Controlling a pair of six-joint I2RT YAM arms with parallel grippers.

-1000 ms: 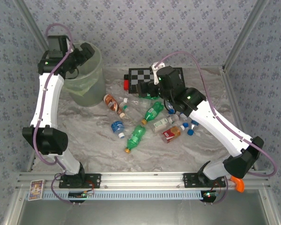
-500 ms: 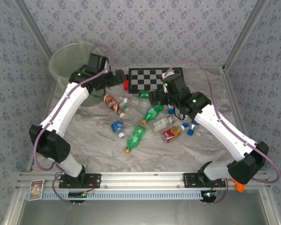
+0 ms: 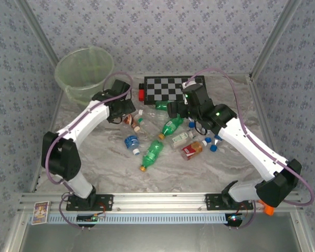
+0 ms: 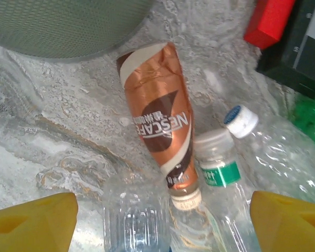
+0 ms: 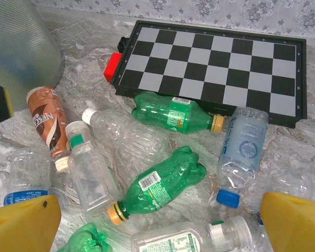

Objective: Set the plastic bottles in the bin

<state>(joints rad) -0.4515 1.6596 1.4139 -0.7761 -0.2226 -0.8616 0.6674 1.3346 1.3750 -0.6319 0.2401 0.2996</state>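
Several plastic bottles lie scattered mid-table: an orange-brown bottle (image 3: 129,119), green ones (image 3: 171,125) (image 3: 153,154), a red-labelled one (image 3: 193,149) and a blue-labelled clear one (image 3: 131,142). The bin (image 3: 84,73) stands at the back left. My left gripper (image 3: 127,109) hovers open just above the orange-brown bottle (image 4: 160,121). Its cap and two clear bottles (image 4: 134,215) (image 4: 220,173) lie between the yellow fingers (image 4: 31,223), untouched. My right gripper (image 3: 173,109) hangs open above a green bottle (image 5: 160,184), with a blue-capped clear bottle (image 5: 241,152) to its right.
A black-and-white checkerboard (image 3: 170,88) with a red block (image 3: 142,94) at its left end lies at the back, and another green bottle (image 5: 173,115) rests against it. The bin wall (image 4: 68,26) stands close behind the orange-brown bottle. Patterned walls close in the table.
My left arm swung from over the bin down to the bottles near the orange-brown one, its jaws narrowing slightly. My right gripper shifted right over the green bottle, then held still.
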